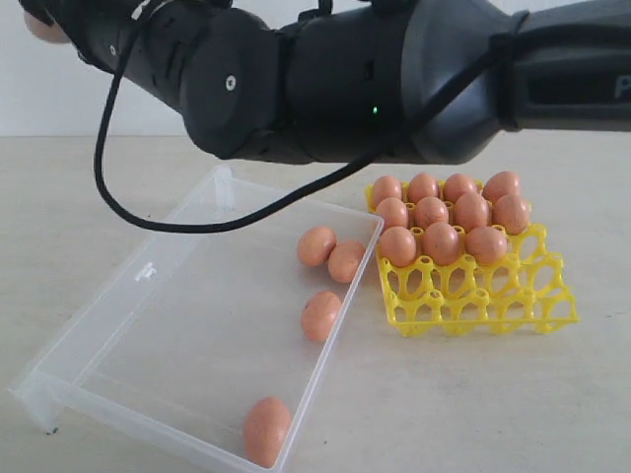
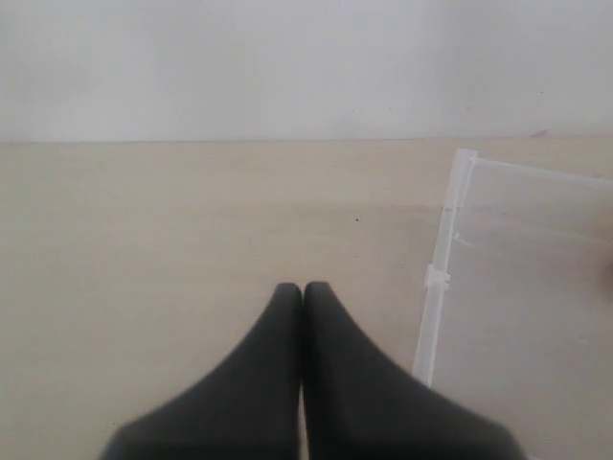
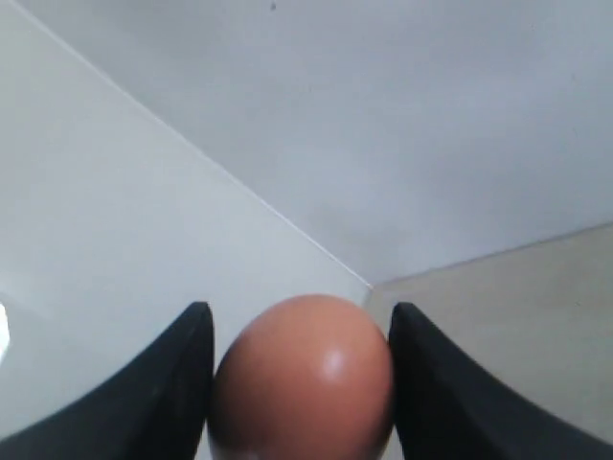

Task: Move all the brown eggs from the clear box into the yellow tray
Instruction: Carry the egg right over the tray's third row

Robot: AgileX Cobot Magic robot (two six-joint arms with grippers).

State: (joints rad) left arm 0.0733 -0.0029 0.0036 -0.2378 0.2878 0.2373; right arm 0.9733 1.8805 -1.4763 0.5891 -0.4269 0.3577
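Observation:
In the right wrist view my right gripper (image 3: 301,309) is shut on a brown egg (image 3: 302,383), one finger on each side of the shell, held high with walls behind it. My right arm (image 1: 325,79) spans the top of the exterior view, and its gripper end is cut off at the top left corner. Below it, the clear box (image 1: 118,296) lies tilted, with several brown eggs (image 1: 320,315) along its right side. The yellow tray (image 1: 473,296) to the right of the box has several eggs (image 1: 441,241) in its far rows. My left gripper (image 2: 304,287) is shut and empty over bare table, beside the clear box's wall (image 2: 439,287).
A black cable (image 1: 108,187) hangs from the right arm over the far left corner of the box. The tray's front rows of cups (image 1: 513,310) hold no eggs. Beige tabletop (image 1: 473,404) surrounds box and tray.

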